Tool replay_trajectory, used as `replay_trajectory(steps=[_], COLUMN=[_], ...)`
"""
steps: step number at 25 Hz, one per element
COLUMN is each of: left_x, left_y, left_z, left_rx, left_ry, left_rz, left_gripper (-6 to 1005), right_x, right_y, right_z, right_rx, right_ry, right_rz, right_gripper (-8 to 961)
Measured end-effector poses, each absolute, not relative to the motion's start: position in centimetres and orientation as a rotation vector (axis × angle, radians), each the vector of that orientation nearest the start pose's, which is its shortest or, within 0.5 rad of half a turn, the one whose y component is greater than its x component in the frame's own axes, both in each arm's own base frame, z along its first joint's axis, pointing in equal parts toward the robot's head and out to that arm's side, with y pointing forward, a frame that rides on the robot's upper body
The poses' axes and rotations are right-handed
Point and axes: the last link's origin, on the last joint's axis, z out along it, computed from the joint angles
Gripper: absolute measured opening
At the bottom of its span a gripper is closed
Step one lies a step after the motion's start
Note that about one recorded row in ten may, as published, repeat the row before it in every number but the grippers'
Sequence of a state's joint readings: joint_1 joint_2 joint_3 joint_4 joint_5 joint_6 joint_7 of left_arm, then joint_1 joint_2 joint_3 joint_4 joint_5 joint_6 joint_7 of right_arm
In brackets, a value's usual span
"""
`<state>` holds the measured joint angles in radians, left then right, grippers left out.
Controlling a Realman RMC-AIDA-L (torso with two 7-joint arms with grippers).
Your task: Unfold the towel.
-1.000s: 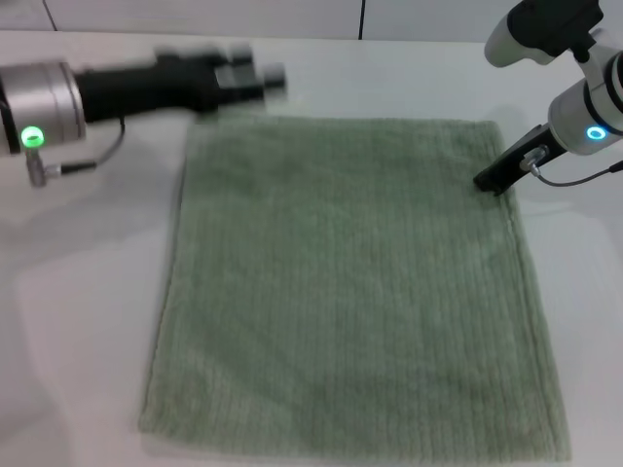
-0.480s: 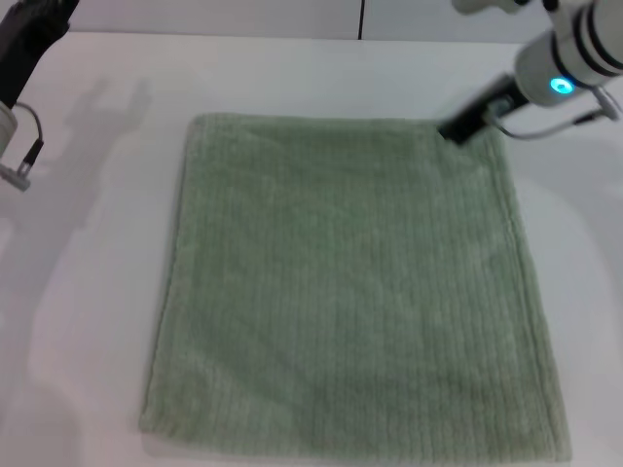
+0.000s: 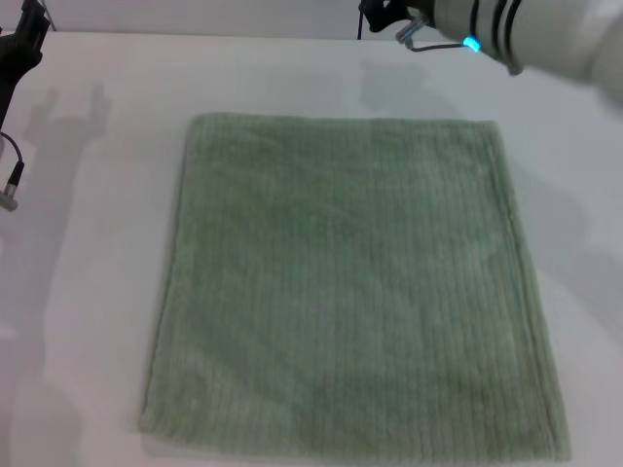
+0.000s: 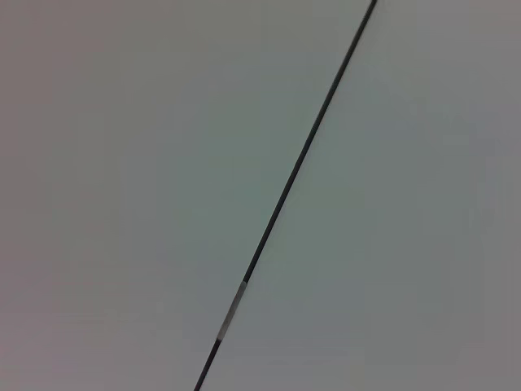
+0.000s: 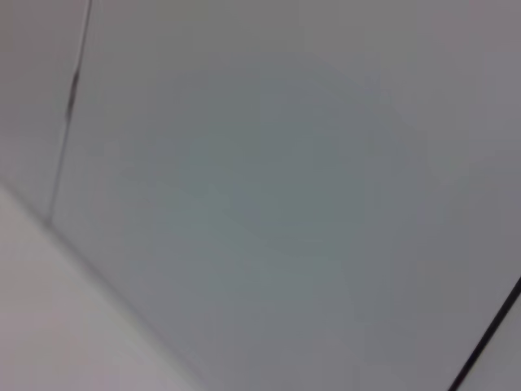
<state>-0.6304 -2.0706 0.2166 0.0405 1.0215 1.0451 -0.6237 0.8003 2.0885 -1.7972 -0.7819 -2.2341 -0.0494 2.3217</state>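
Observation:
The sage-green towel lies spread flat on the white table in the head view, a roughly square sheet with fine ribbed stripes, and its hemmed edges show on all sides. My left gripper is lifted at the far left corner of the view, well away from the towel. My right gripper is lifted above the table's far edge, beyond the towel's far right part, and holds nothing of the towel. Both wrist views show only pale wall panels and, in the right one, a bit of white table, no towel.
Bare white table surrounds the towel on the left, right and far sides. A wall with a dark vertical seam stands behind the table. The seam shows in the left wrist view. A cable hangs from the left arm.
Both arms have moved away from the towel's far corners: the left toward the far left, the right up to the far edge. The towel lies flat, unmoved.

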Motion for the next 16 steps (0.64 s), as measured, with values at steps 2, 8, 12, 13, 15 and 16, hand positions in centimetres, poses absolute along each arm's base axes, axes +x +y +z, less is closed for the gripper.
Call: replay_trajectory(steps=[2,8,12,13,15,16], left_x=[-32.9,-32.7,-32.4,-32.4,-32.4,-32.4], left_y=[38.9,38.9,38.8,38.8,38.7,38.7], left_z=[2.9,2.3,1.6,1.5,1.1,1.1], left_rx=[-1.355,-1.388,-1.425,-1.434,-1.456,-1.456], left_ry=[-0.884,-0.846,-0.801,-0.788,-0.766,-0.766], left_rz=[-0.948,-0.889,-0.831,-0.816,-0.782,-0.782], left_gripper=[680,680,680,680,680,680], right_x=[12.5,17.1,22.5,22.5,25.0,25.0], right_y=[45.6,43.4,41.4,41.4,40.0,40.0], right_z=[-6.6,-5.6,-3.8,-3.8,-2.9,-2.9], right_rx=[-2.021,-1.803,-1.687,-1.687,-1.630,-1.630], right_ry=[0.166,0.181,0.275,0.275,0.337,0.337], right_rz=[0.319,0.500,0.551,0.551,0.563,0.563], right_gripper=[-1,-1,-1,-1,-1,-1])
